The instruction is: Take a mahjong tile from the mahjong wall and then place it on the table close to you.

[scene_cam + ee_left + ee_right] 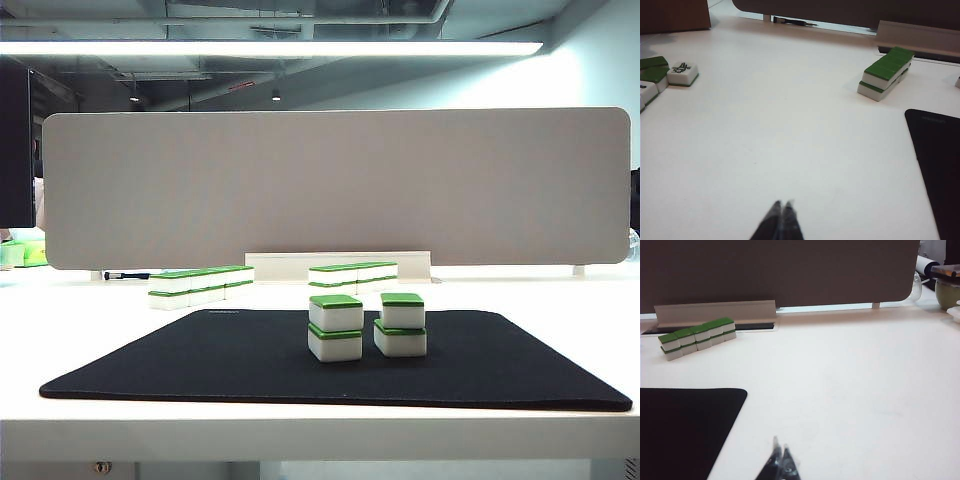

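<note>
The table (300, 420) is a wide white top carrying a thin black mat (200, 365). A tall grey divider panel (330, 185) stands along its far edge, with a low white rail (340, 262) at the panel's foot. Behind the panel the room shows a dark ceiling with pipes and one long strip light (270, 47).

No containers stand in the work area. At the far right edge of the right wrist view, cup-like items (946, 290) are partly visible; their contents cannot be determined.

On the mat, near its centre, stand two short stacks of green-topped white tiles (336, 327), two high, side by side with a small gap between them.

The mahjong wall (697, 337) lies on the bare table beyond the mat, just in front of the rail. A second two-high row (886, 73) lies to its left, also off the mat. A few loose tiles (682, 73) lie at the far left.

Left end effector (781, 206): fingertips pressed together, holding nothing, above bare table, well apart from the second row.

Right end effector (779, 447): fingertips together, holding nothing, above bare table just beside the mat's corner, well apart from the mahjong wall.
</note>
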`<state>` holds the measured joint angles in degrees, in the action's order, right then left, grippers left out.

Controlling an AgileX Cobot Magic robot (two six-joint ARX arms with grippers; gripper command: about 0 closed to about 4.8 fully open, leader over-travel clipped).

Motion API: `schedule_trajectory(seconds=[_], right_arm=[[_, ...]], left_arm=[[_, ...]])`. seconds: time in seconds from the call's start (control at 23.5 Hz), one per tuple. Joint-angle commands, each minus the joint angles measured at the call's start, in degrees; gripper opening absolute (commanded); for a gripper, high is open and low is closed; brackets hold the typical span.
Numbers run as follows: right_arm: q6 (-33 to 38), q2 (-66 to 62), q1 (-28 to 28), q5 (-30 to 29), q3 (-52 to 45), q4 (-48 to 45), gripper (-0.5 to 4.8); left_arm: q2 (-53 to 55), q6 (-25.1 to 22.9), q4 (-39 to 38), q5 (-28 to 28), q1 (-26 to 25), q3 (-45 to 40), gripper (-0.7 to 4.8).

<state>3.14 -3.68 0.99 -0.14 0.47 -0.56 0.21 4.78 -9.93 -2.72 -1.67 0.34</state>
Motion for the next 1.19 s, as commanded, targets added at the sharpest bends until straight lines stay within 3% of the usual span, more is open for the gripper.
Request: schedule_trajectory(seconds=[0.04,0.38,1.19], right_arm=[[-0.1,0.0,0.1,0.2,-0.2,0.0,-0.01],[-0.1,3.8,0.1,0.2,-0.2,11.2,-0.01],[-0.2,3.8,0.2,0.2,-0.2,11.0,-0.01]], left_arm=[[0.1,0.2,-0.7,0.4,0.0,0.0,-0.05],[0.1,0.2,-0.7,0.4,0.0,0.0,-0.04],[0.1,0.2,-0.7,0.4,0.0,0.0,-0.05]])
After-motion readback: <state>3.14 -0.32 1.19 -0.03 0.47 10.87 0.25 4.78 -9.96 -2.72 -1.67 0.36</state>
